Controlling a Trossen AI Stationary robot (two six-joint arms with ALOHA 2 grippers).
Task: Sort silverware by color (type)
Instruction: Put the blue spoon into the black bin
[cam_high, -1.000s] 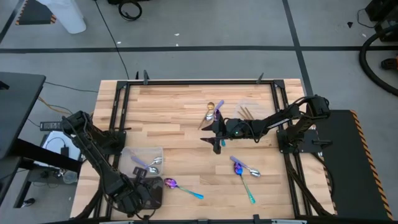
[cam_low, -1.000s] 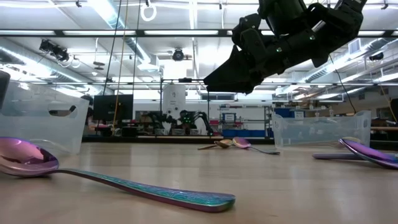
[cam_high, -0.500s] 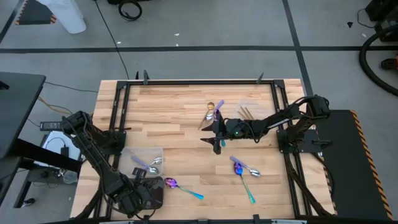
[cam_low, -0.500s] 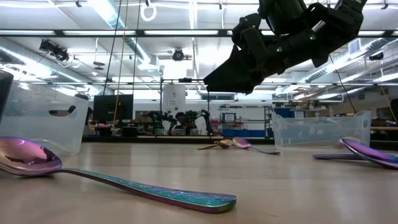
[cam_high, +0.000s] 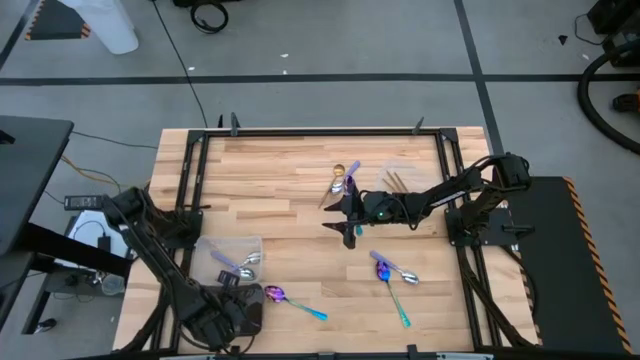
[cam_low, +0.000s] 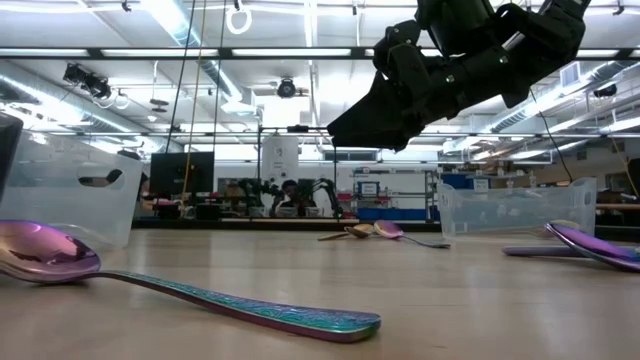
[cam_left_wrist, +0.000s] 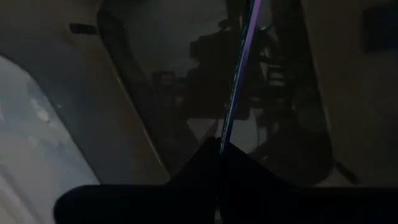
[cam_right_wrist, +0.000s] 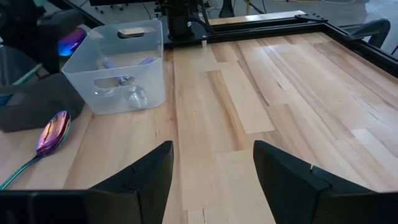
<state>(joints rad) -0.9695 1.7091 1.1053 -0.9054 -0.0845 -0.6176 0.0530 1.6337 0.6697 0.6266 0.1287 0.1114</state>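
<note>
Your left gripper (cam_high: 228, 312), at the high view's lower left over the dark grey tray (cam_high: 243, 318), is clamped on a purple-teal utensil (cam_left_wrist: 239, 68), probably to drop it there. Your right gripper (cam_high: 348, 215) waits mid-frame, fingers apart, above the table (cam_high: 280, 170) near the gold spoon (cam_high: 339, 171).

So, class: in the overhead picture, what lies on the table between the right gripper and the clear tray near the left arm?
Only bare wood. In the high view, nothing lies between the right gripper and the clear tray.
</note>
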